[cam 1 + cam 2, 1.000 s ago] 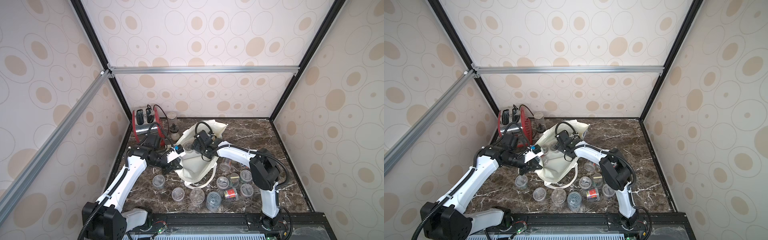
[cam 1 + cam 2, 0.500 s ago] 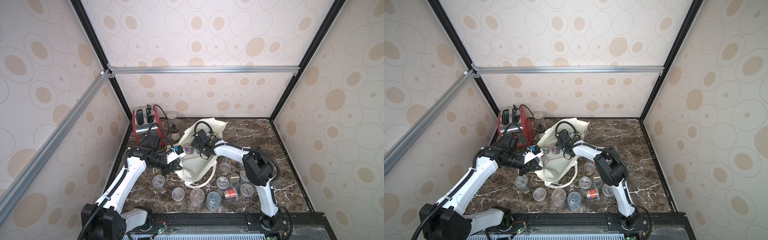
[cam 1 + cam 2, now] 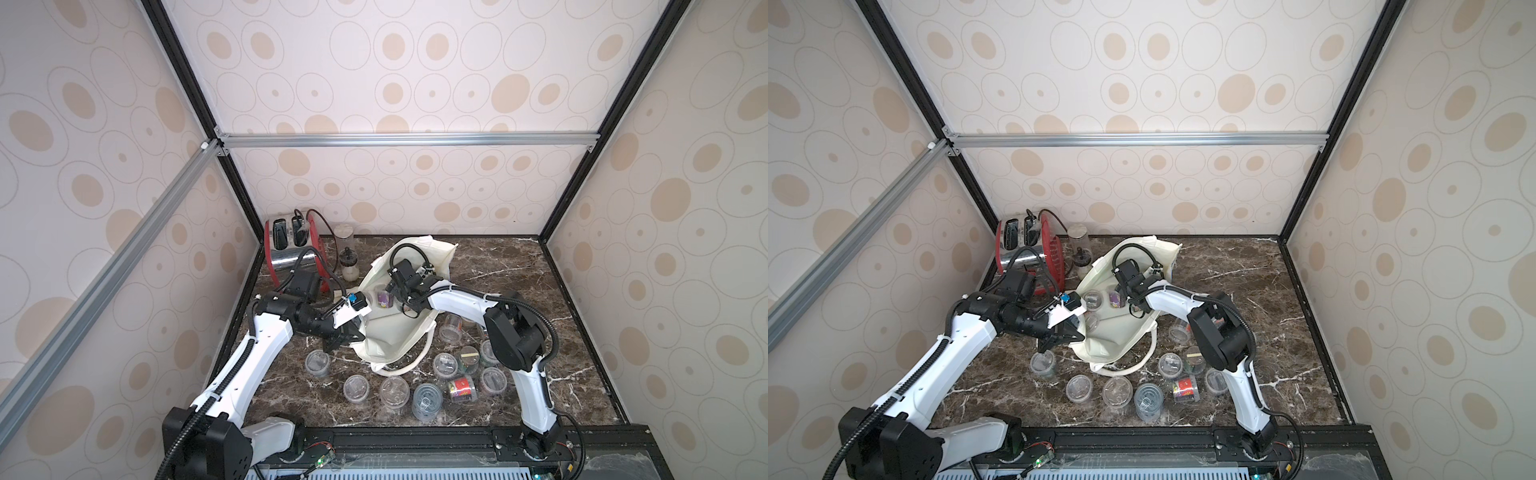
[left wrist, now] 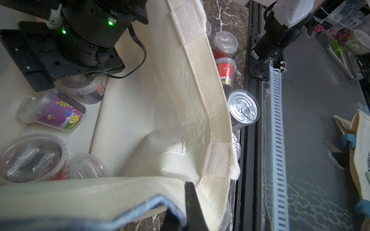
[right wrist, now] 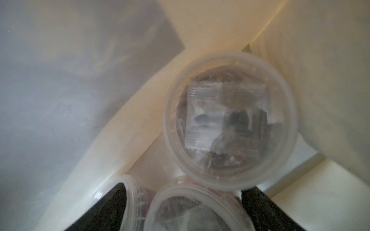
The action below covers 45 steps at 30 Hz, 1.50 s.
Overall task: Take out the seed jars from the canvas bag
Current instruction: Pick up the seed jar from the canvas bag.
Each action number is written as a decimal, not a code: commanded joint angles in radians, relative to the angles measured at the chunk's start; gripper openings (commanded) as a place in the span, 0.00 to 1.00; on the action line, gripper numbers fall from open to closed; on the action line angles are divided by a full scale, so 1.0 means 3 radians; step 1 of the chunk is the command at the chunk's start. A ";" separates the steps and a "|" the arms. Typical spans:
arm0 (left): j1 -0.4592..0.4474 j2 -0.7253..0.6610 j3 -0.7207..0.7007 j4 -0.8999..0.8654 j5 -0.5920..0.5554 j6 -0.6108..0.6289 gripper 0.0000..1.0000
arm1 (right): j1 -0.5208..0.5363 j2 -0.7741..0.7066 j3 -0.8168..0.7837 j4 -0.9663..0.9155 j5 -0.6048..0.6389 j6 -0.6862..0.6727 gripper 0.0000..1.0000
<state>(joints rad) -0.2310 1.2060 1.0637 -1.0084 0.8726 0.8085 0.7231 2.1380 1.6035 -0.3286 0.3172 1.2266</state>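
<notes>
The cream canvas bag (image 3: 399,332) (image 3: 1121,332) lies open on the marble table. My left gripper (image 3: 347,338) (image 3: 1065,336) (image 4: 183,202) is shut on its near rim and holds the mouth up. My right gripper (image 3: 402,306) (image 3: 1133,305) (image 5: 186,208) reaches inside the bag. Its jaws stand apart on either side of a clear-lidded seed jar (image 5: 196,210), and a second jar (image 5: 228,120) lies just beyond. A purple-labelled jar (image 3: 384,299) (image 4: 52,112) and others (image 4: 32,158) rest in the bag. Several seed jars (image 3: 356,386) stand on the table in front.
A tin can (image 3: 427,401) (image 4: 243,109) stands among the front jars, next to a red-labelled jar (image 3: 461,388) on its side. A red toaster (image 3: 291,249), a tall glass jar (image 3: 344,239) and a small bottle (image 3: 348,266) sit at the back left. A black rail (image 3: 415,440) edges the front.
My right gripper has pushed further into the bag toward the jars, and its jaws have narrowed. The left gripper has kept its hold on the rim.
</notes>
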 commanded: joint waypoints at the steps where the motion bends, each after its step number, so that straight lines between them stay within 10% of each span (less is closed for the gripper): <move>1: -0.0007 -0.0079 0.0025 -0.0161 0.0120 0.0138 0.00 | -0.0048 -0.0065 -0.0084 -0.0073 0.0031 -0.0095 0.90; 18: -0.0007 -0.0075 0.0055 -0.0151 0.0041 0.0086 0.00 | -0.0089 -0.0302 -0.0235 -0.0157 -0.0017 0.0119 1.00; 45: -0.0007 -0.0119 0.0066 -0.0092 -0.0021 0.0023 0.00 | 0.0045 -0.0629 -0.0304 -0.0284 -0.0351 -0.0508 0.65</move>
<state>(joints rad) -0.2310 1.1908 1.0641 -1.0115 0.8642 0.8013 0.7216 2.0300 1.5124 -0.3943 0.2481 1.1263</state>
